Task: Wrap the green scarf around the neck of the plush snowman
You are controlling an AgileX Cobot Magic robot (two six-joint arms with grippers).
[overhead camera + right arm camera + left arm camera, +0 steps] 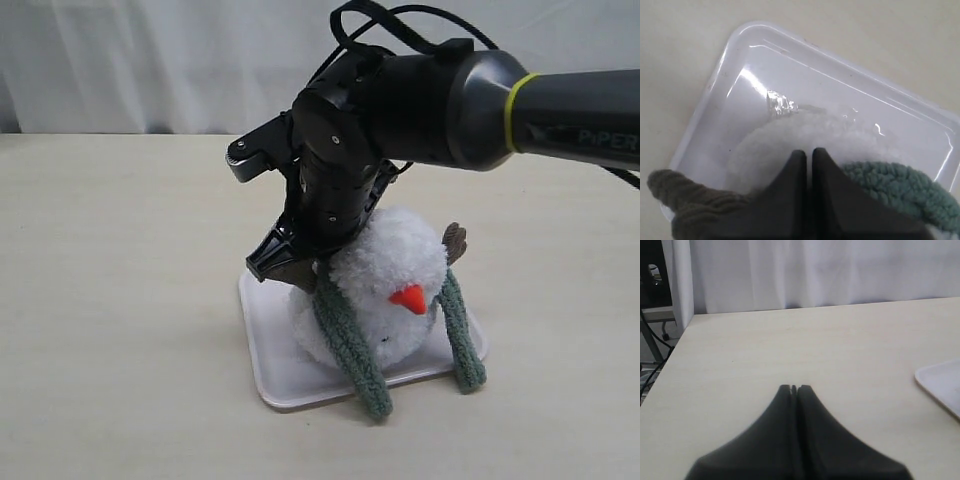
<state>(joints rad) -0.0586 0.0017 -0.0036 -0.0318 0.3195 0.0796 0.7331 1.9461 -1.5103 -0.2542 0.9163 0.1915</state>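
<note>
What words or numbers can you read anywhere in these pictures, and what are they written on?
"PiPER": pale letters on the grey tube of the right arm, running up to the picture's edge, so more may be cut off.
Nothing else: no words, numbers or signs show on the plush snowman, the green scarf, the white tray or the table in any view.
</note>
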